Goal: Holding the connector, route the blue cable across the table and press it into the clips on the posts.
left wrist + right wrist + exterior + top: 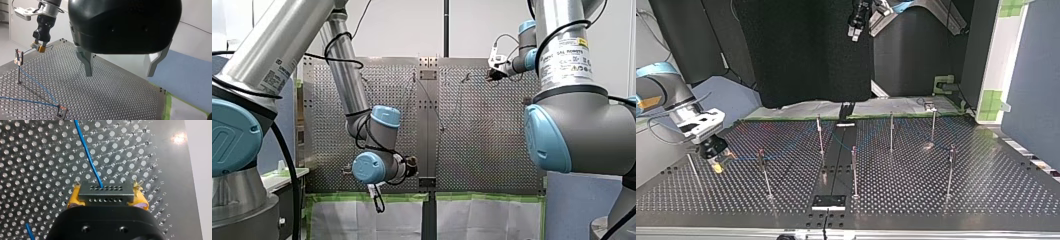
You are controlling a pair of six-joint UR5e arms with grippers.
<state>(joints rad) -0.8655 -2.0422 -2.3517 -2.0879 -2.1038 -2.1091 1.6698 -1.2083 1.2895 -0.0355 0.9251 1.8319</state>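
The perforated table [936, 190] fills the scene, and thin posts [854, 170] stand upright on it, well apart from each other. My left arm [362, 125] is bent over the front view's left half, and my right arm [661, 92] comes in at the top view's left side. My left gripper [121, 67] hangs above the table with its two metal fingers [87, 65] spread wide, and nothing is between them. My right gripper [718, 160] is low, near the table's corner at the top view's left, and it is closed on the connector [105, 193]. The yellow pads [75, 197] press the connector from both sides, and its grey face with two rows of small holes looks up toward the wrist camera. The blue cable [87, 152] goes out from this face and away over the holes of the table. In the left wrist view the cable reaches from the connector to the clip [18, 58] at the top of the nearest post. From there it runs to the clip at the top of another post and then turns away toward the side. I cannot tell if the cable sits fully inside the clip.
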